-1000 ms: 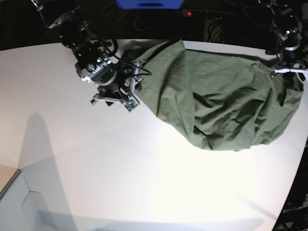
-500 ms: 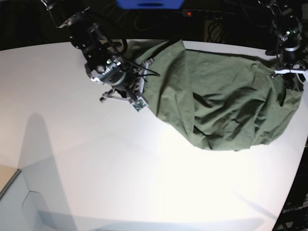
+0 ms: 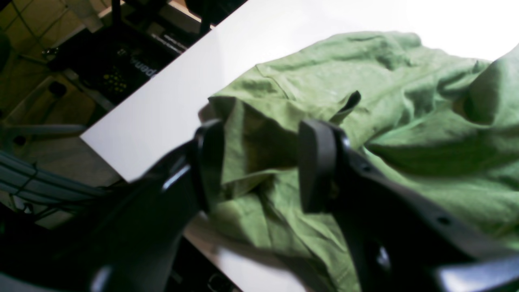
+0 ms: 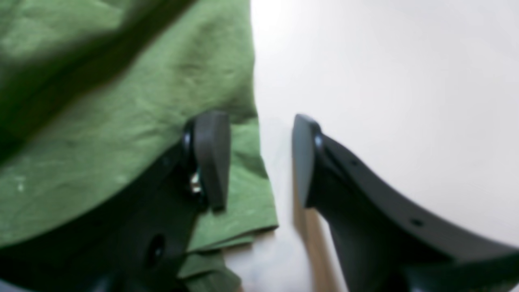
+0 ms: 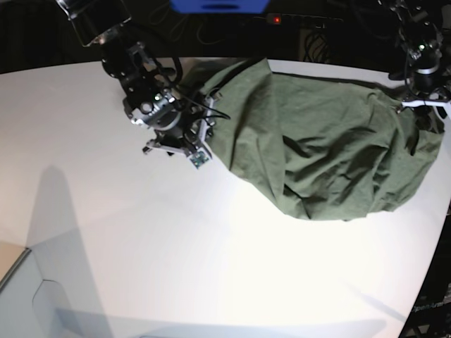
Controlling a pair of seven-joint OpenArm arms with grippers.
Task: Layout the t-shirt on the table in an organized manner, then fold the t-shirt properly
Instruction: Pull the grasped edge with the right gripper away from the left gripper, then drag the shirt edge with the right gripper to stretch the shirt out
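- The wide, matte white counter (image 5: pixel 211 246) with its curved edge fills most of the room's lit area; soft grey shadows fall across its near left part.
- Behind the counter the room is dark, with tangled cables, a small red light (image 5: pixel 277 20) and a blue box (image 5: pixel 218 5) at the far edge.
- From the left wrist view, a tiled floor and dark equipment with cables show below the counter's edge.
- The wrinkled olive-green cotton t-shirt (image 5: pixel 331 148) lies bunched in a rumpled heap on the far right part of the counter, reaching close to the right edge.
- The right gripper (image 4: pixel 259 162) hangs low at the shirt's left border; its fingers (image 4: pixel 211 158) stand apart, one over the folded green hem, the other over bare white counter, with nothing clamped between them.
- The left gripper (image 3: pixel 259 162) sits at the shirt's far right corner near the counter's edge; its fingers (image 3: pixel 316 162) are apart, straddling a raised fold of green cloth without pressing on it.
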